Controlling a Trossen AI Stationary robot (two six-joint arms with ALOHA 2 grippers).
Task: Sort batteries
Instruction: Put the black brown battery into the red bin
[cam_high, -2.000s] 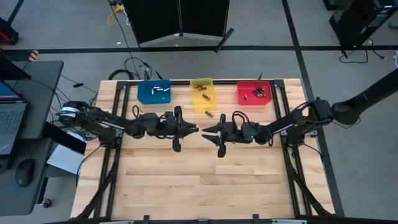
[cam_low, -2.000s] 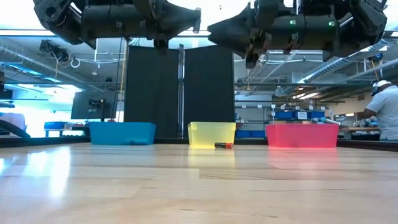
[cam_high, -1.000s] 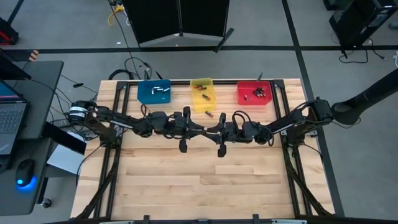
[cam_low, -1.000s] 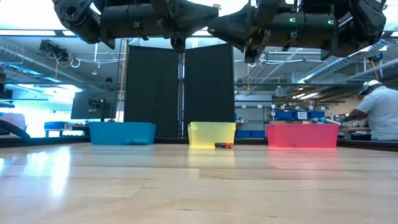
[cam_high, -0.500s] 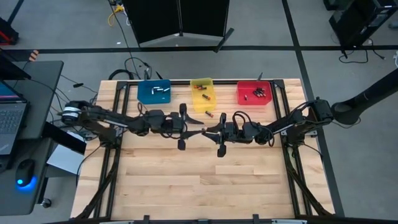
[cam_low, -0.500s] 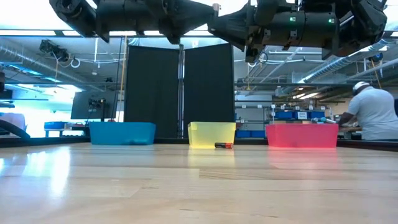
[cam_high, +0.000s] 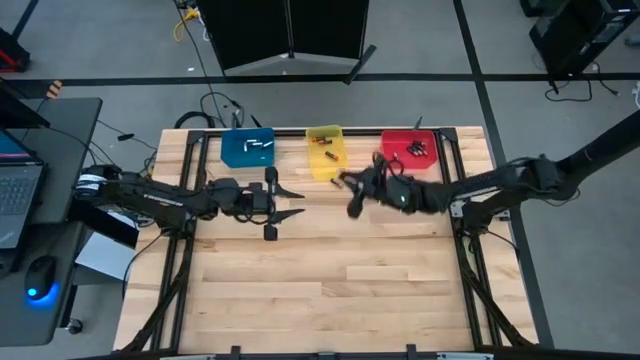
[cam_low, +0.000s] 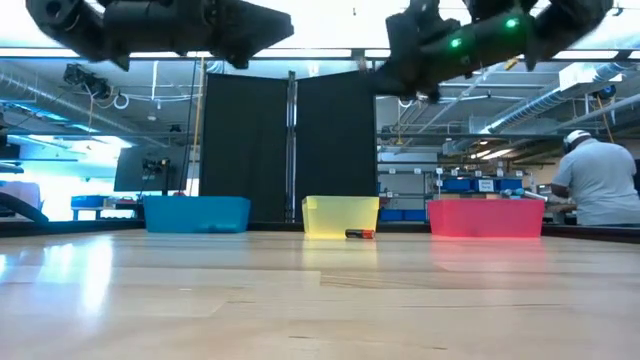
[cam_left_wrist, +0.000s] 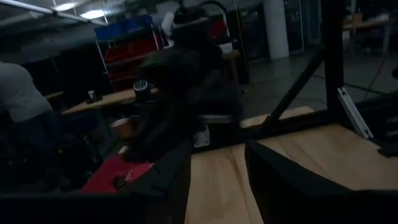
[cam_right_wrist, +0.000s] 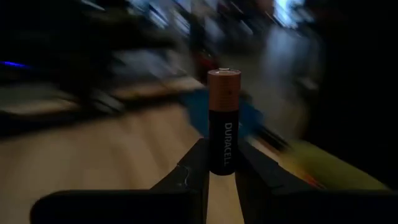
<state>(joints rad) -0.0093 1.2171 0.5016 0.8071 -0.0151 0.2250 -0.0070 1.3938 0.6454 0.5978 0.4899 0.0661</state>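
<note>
- Batteries were mostly already in the three bins along the far edge: pale ones in the blue bin (cam_high: 247, 147), copper-tipped ones in the yellow bin (cam_high: 324, 150), dark ones in the red bin (cam_high: 408, 150). Looked like each bin was meant for one type.
- One loose battery (cam_low: 359, 234) lay on the table (cam_high: 320, 290) just in front of the yellow bin, not yet sorted.
- Right gripper (cam_high: 341, 181) had its fingers pinched on a copper-top cell (cam_right_wrist: 222, 121), held around the bottom end so most of it stuck out past the tips. My guess is that grip makes it easy to drop cleanly.
- It sat up in the air near the yellow bin, between yellow and red, so probably carrying the cell toward the red bin.
- Left gripper (cam_high: 293, 201) hung over the table in front of the blue bin, jaws partly open and nothing between them.
</note>
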